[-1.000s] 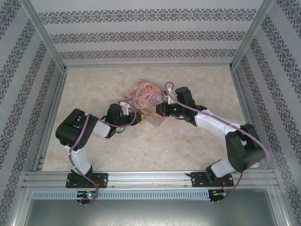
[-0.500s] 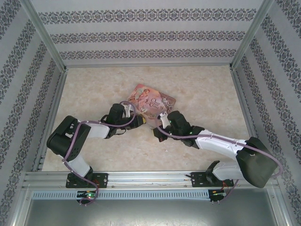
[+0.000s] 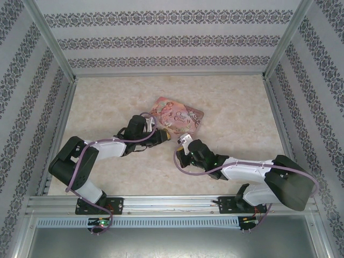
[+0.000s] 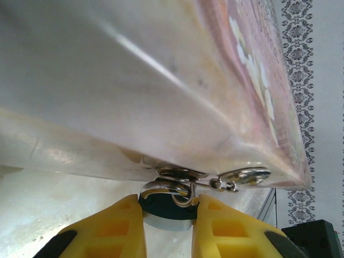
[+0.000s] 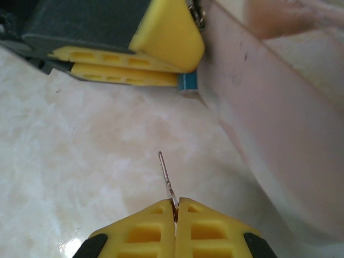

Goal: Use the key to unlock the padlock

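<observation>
- Clamping the padlock (image 4: 163, 208), the left gripper (image 4: 167, 216) sits tight against the pink tin (image 4: 161, 80).
- The right gripper (image 5: 175, 208) pinches the key (image 5: 165, 174), nearer, apart from the padlock.

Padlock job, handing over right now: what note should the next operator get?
Left end effector: shut on the padlock, at the edge of the pink tin.
Right end effector: shut on the key, blade pointing toward the padlock, apart from it.
Done: both things grasped.
To do: insert the key, turn it, open the padlock.
</observation>
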Available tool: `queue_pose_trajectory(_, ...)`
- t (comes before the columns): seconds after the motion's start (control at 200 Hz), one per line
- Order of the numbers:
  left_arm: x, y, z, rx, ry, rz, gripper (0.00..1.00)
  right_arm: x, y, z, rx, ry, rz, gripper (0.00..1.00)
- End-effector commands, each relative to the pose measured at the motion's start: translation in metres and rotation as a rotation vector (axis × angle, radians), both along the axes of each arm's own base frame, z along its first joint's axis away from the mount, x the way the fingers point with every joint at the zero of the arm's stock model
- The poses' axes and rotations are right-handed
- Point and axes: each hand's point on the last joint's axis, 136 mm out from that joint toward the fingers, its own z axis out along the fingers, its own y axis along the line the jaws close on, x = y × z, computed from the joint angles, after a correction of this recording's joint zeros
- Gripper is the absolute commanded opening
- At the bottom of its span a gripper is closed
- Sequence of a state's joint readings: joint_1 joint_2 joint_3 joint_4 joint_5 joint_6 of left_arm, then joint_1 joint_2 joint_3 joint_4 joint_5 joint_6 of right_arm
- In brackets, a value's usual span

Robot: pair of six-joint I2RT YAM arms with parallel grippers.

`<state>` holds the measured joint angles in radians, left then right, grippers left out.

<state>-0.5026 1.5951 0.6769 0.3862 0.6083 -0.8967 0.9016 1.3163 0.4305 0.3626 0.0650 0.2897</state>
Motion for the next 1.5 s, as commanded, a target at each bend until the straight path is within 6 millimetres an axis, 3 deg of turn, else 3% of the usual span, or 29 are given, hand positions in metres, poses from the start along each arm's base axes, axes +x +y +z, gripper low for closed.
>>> queue_pose_trajectory(0.0, -0.003, -0.012, 0.022, -0.057, 0.011, -0.015, 0.21, 0.012, 0.000, 0.008, 0.005, -0.092, -0.038, 0.00)
queue_pose_trajectory(0.65, -0.001, -0.020, 0.025, -0.076, 0.014, -0.012, 0.21, 0.020, 0.013, -0.008, -0.021, -0.120, -0.014, 0.00)
queue_pose_trajectory(1.129, 0.000, -0.020, 0.023, -0.067, 0.012, -0.003, 0.22, 0.029, 0.008, -0.006, -0.036, -0.157, -0.065, 0.00)
queue_pose_trajectory(1.499, 0.000, -0.021, 0.022, -0.069, 0.016, -0.011, 0.22, 0.033, 0.015, 0.004, -0.007, -0.182, -0.058, 0.00)
